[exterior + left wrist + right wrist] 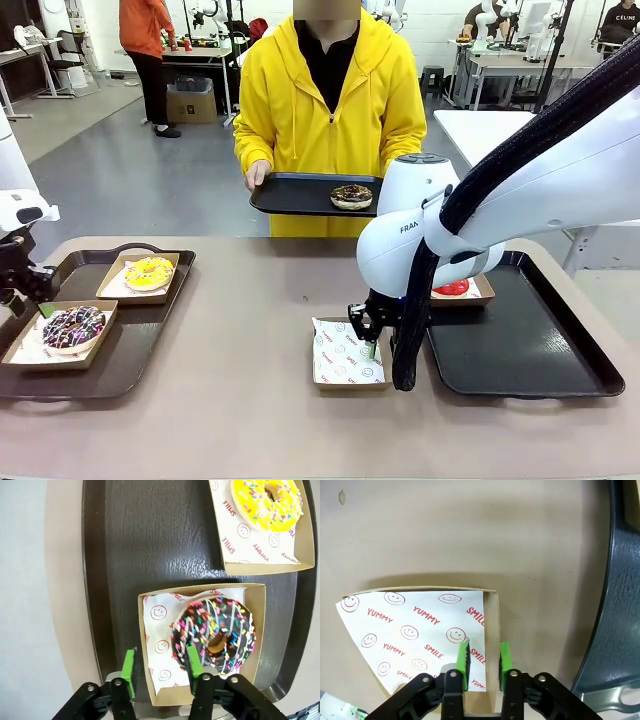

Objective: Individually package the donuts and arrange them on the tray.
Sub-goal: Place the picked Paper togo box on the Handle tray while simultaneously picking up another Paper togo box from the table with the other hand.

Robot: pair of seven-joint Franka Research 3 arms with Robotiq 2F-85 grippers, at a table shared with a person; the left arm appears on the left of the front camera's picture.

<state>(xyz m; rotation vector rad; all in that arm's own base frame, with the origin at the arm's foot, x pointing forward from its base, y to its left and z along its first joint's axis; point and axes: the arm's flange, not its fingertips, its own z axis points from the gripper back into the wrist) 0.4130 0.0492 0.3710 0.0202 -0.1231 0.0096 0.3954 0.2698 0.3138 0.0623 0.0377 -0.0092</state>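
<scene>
**Right gripper closes on an empty box wall; left gripper loose around a filled one**

Right gripper (483, 666) is closing its green pads on the side wall of the empty, paper-lined brown cardboard box (346, 353) at the table's middle, one pad inside on the printed liner, one outside. Left gripper (161, 668) straddles a box wall with its pads apart and no squeeze.

By size: the beige table (250, 300) carries two dark plastic trays. The left tray (120, 350) holds two shallow lined boxes, one with the yellow-iced sprinkled donut (149, 272), the nearer one (150, 680) with the chocolate donut with coloured sprinkles (214, 634). The right tray (520, 350) has a box at its far left corner with the glossy red donut (452, 288), mostly hidden by the arm.

A person in a yellow hoodie holds a third dark tray (300, 195) above the far edge, bearing the dark chocolate donut (351, 196).
</scene>
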